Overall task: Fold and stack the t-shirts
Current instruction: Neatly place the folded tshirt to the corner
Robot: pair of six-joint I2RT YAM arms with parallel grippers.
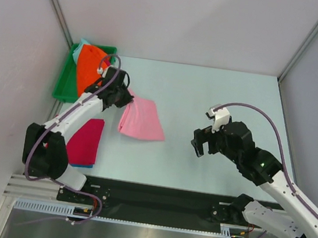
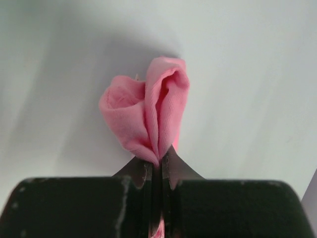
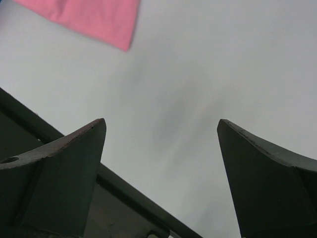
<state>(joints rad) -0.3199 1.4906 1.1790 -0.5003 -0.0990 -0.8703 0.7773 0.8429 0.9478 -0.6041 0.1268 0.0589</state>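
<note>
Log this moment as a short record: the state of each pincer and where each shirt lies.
left pincer: shut on a bunched edge of the pink shirt
right pincer: open, empty, over bare table
orange shirt: lying in the green tray
magenta shirt: folded, on the table beside the left arm, apart from the pink shirt

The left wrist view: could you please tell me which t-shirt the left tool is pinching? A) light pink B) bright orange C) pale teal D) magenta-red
A: the left tool is shut on a bunched fold of the light pink t-shirt, which rises just above its tips.
</note>
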